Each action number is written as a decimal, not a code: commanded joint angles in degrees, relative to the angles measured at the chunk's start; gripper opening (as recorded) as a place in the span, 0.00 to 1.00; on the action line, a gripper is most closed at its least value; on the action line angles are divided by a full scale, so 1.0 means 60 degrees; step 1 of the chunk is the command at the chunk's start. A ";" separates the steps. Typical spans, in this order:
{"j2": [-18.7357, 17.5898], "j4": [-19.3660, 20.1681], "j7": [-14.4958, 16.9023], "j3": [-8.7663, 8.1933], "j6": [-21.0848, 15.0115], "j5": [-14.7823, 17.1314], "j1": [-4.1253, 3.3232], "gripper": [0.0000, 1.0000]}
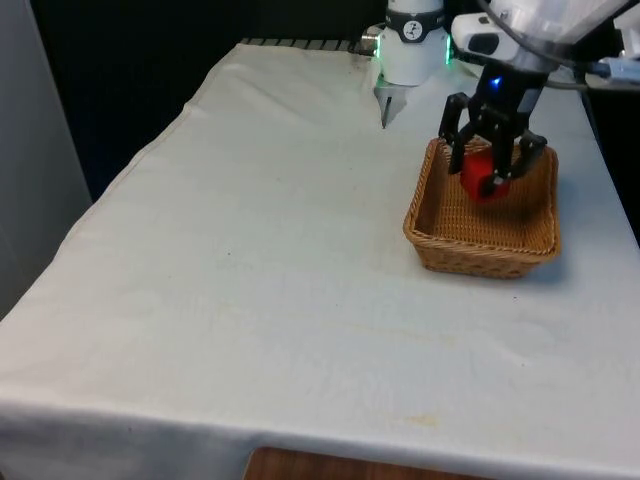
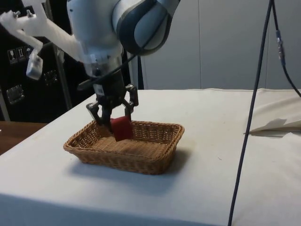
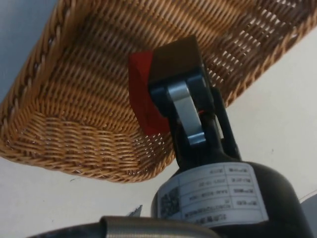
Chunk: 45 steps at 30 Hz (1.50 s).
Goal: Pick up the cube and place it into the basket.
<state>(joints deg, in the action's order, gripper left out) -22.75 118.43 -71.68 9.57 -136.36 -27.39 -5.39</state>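
The red cube (image 1: 480, 176) hangs tilted just above the floor of the wicker basket (image 1: 478, 258), at the front view's right. My gripper (image 1: 482, 168) stands over the basket with its fingers closed on the cube. From the side, the cube (image 2: 122, 128) sits at the fingertips of the gripper (image 2: 114, 117), inside the basket's rim (image 2: 123, 160). The wrist view has the cube (image 3: 141, 94) against the inner face of one finger (image 3: 174, 63), with the basket's weave (image 3: 74, 99) behind it. The cube does not touch the basket floor.
The basket stands on the white cloth (image 1: 260, 260) near the robot's base (image 1: 408, 55). A black cable (image 2: 249, 117) hangs down at the side view's right. A folded edge of cloth (image 2: 277, 123) lies beyond it.
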 commanded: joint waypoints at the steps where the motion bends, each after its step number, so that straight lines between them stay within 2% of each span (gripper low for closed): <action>1: -0.0086 -0.0038 -0.0172 -0.0038 -0.0010 -0.0086 -0.0067 0.09; 5: -0.0220 -0.0076 -0.0229 -0.0019 -0.0038 -0.0076 -0.0067 0.09; 6: -0.0172 -0.0038 -0.0076 0.0019 0.0000 0.0000 0.0000 0.09; 7: -0.0248 -0.0086 -0.0248 -0.0010 -0.0048 -0.0076 -0.0067 0.09; 13: -0.0458 -0.0162 -0.0372 0.0048 -0.0057 -0.0067 -0.0086 0.09; 14: -0.0449 -0.0134 -0.0239 0.0086 -0.0019 0.0000 -0.0019 0.09; 15: -0.0497 -0.0181 -0.0401 0.0057 -0.0057 -0.0067 -0.0095 0.09; 22: -0.0573 -0.0220 -0.0372 0.0134 -0.0057 -0.0048 -0.0076 0.09; 23: -0.0544 -0.0191 -0.0267 0.0162 -0.0019 0.0000 -0.0038 0.11; 24: -0.0573 -0.0220 -0.0372 0.0143 -0.0048 -0.0048 -0.0076 0.11; 27: -0.0592 -0.0229 -0.0363 0.0153 -0.0048 -0.0048 -0.0076 0.34; 28: -0.0592 -0.0229 -0.0363 0.0162 -0.0048 -0.0048 -0.0076 0.53; 32: -0.0592 -0.0239 -0.0363 0.0162 -0.0038 -0.0048 -0.0076 0.92; 33: -0.0573 -0.0210 -0.0267 0.0181 -0.0010 0.0000 -0.0038 0.99; 34: -0.0602 -0.0239 -0.0363 0.0162 -0.0038 -0.0048 -0.0076 0.99; 40: -0.0602 -0.0239 -0.0363 0.0172 -0.0038 -0.0048 -0.0076 1.00; 45: -0.0372 -0.0220 -0.0277 0.0220 0.0067 0.0057 -0.0029 1.00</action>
<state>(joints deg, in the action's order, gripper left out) -25.73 116.83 -73.28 10.71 -136.25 -27.39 -5.61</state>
